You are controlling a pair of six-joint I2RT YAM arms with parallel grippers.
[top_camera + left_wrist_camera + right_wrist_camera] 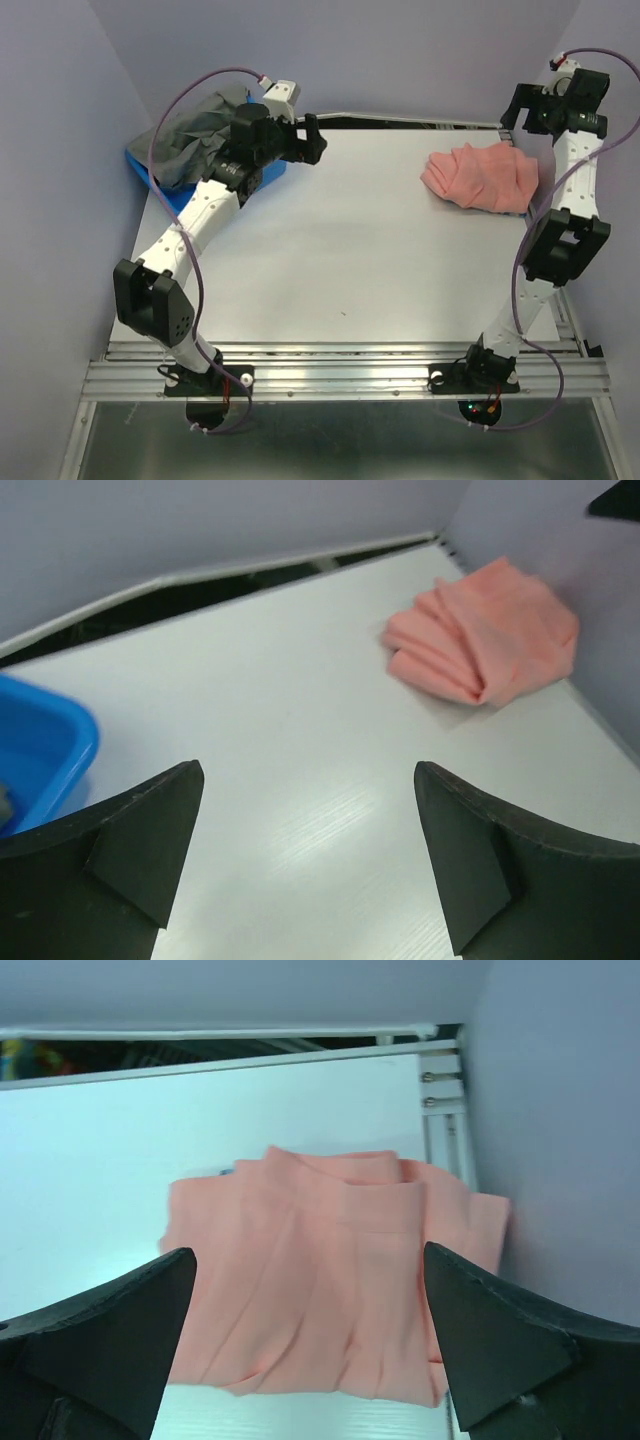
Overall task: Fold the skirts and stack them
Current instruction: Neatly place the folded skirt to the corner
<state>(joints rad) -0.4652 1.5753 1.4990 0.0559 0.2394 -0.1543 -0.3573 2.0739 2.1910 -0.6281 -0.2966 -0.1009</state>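
The salmon-pink pleated skirt (480,176) lies folded in a loose bundle at the back right of the table. It also shows in the left wrist view (490,640) and the right wrist view (330,1290). My right gripper (512,115) is open and empty, hovering above the skirt near the back right corner (308,1250). My left gripper (314,138) is open and empty above bare table (308,768) at the back left, beside the basket. The blue flowered skirt barely peeks out from under the salmon-pink one.
A blue plastic basket (150,178) stands at the back left corner, with a dark grey cloth (195,135) heaped in it; its rim shows in the left wrist view (50,740). Walls close in the left, back and right sides. The white table (340,250) spans the middle.
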